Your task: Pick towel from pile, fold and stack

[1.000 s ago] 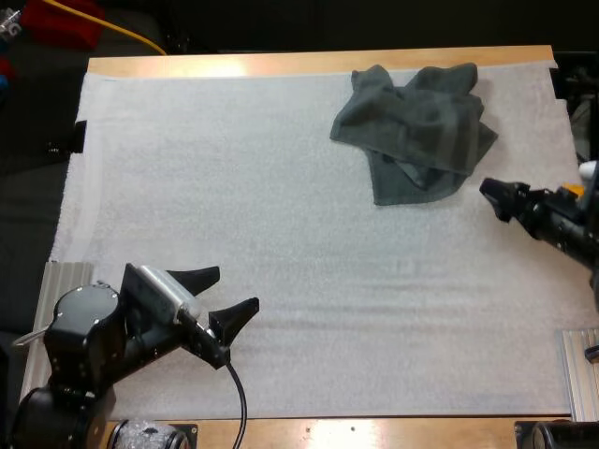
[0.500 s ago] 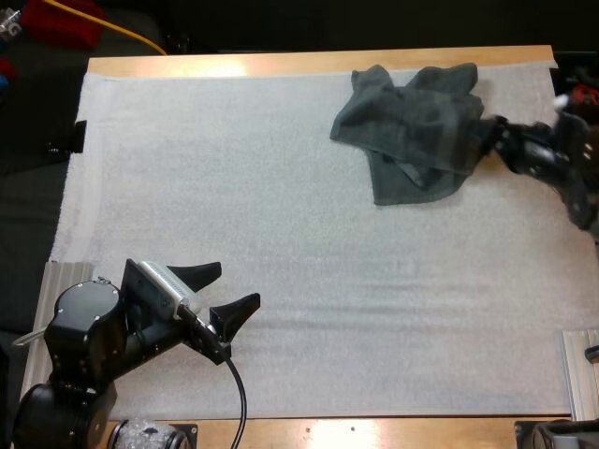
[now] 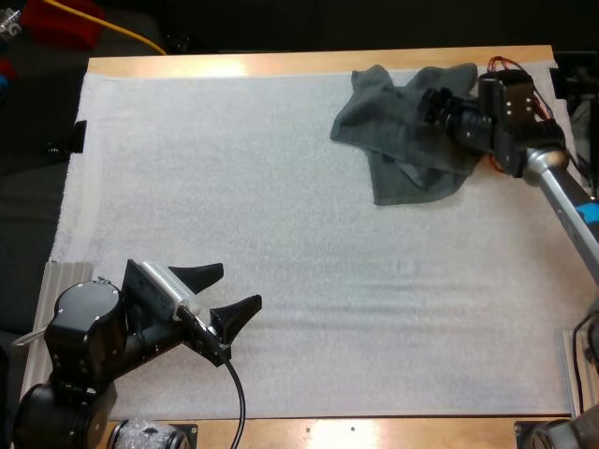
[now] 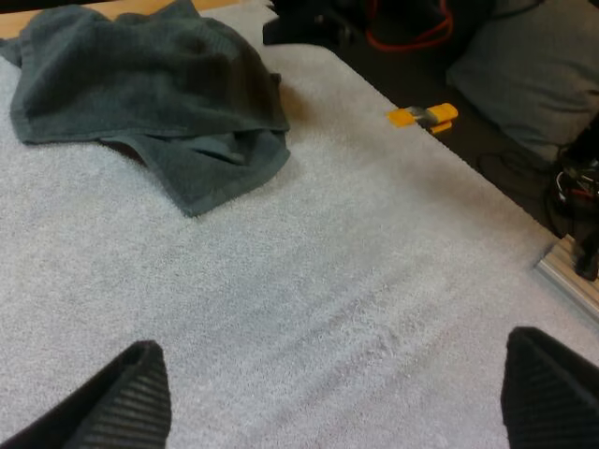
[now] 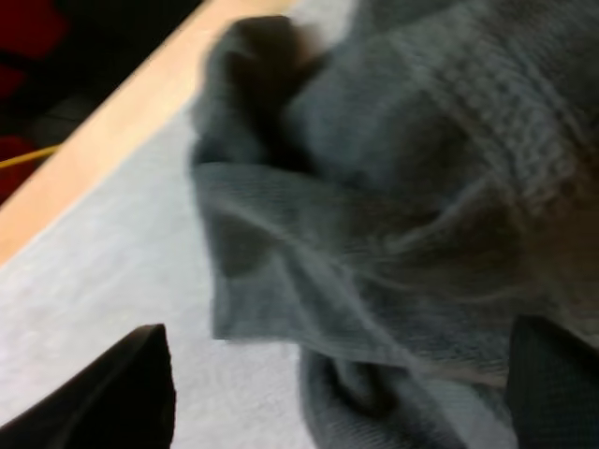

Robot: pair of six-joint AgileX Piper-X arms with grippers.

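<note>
Towel [image 3: 412,131]: 1 dark grey-green towel, crumpled in a loose heap with folds and an overlapping flap. It lies at the far right of the mat [image 3: 281,234], close to the table [image 3: 281,64] edge. In the left wrist view the towel [image 4: 150,94] sits well ahead of the left gripper. In the right wrist view the towel [image 5: 393,215] shows ribbed weave and a dark fold near the wooden edge. Right gripper [image 3: 432,101] is over the towel's far right part, its 2 fingers spread wide with nothing pinched between them [image 5: 337,374]. Left gripper [image 3: 225,295] is at the near left of the mat, fingers spread and released [image 4: 337,402]. Versus 1 s ago: the right gripper was off the towel's near right corner, reached its right edge 0.5 s ago, and is now above it. Towel shape and left arm are unchanged.
</note>
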